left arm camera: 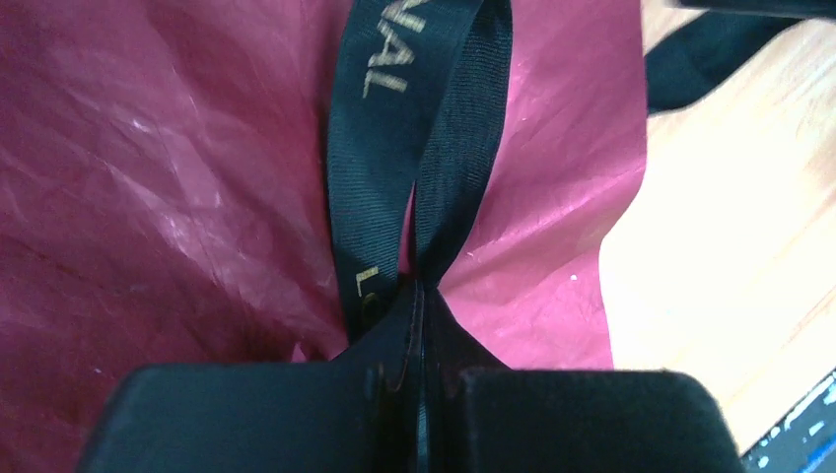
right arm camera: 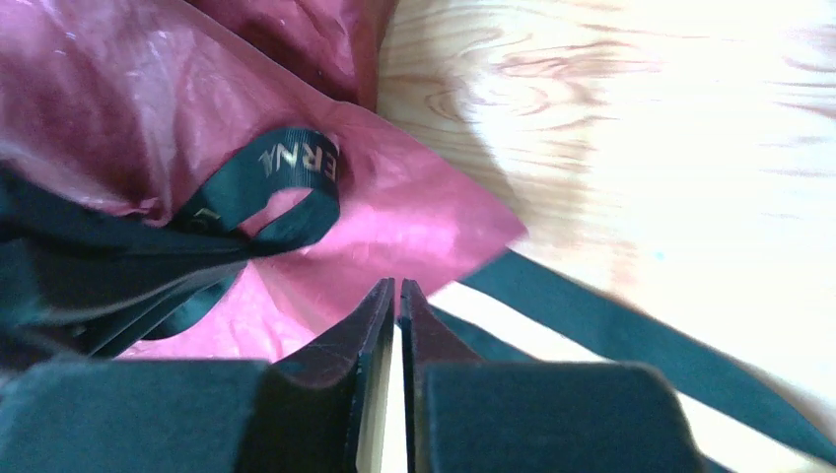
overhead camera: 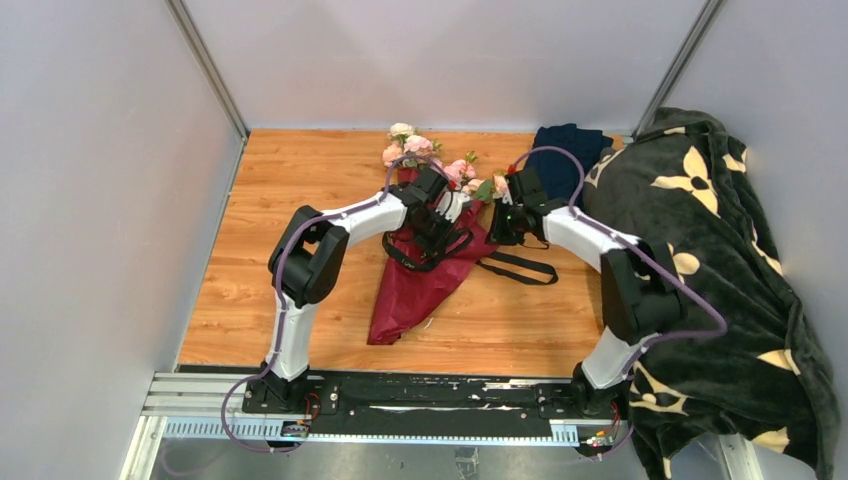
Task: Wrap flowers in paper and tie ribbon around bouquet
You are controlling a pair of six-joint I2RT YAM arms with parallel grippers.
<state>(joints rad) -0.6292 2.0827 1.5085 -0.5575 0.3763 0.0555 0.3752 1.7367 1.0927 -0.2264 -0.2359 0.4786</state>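
The bouquet lies on the wooden table: pale pink and cream flowers [overhead camera: 415,147] stick out of a burgundy paper [overhead camera: 420,285] cone that points toward the near edge. A black ribbon [overhead camera: 520,265] with gold lettering crosses its middle, and its tails trail off to the right. My left gripper [left arm camera: 419,296] is shut on a loop of the ribbon [left arm camera: 394,148] above the crinkled paper [left arm camera: 148,177]. My right gripper [right arm camera: 397,288] hovers by the paper's edge [right arm camera: 394,212], its jaws a narrow slit apart with nothing between them. A ribbon loop [right arm camera: 296,163] lies to its left and a tail [right arm camera: 611,325] to its right.
A folded navy cloth [overhead camera: 570,150] lies at the back right of the table [overhead camera: 300,200]. A big dark blanket with cream flower shapes [overhead camera: 720,280] covers the right side. Grey walls close in the left, back and right.
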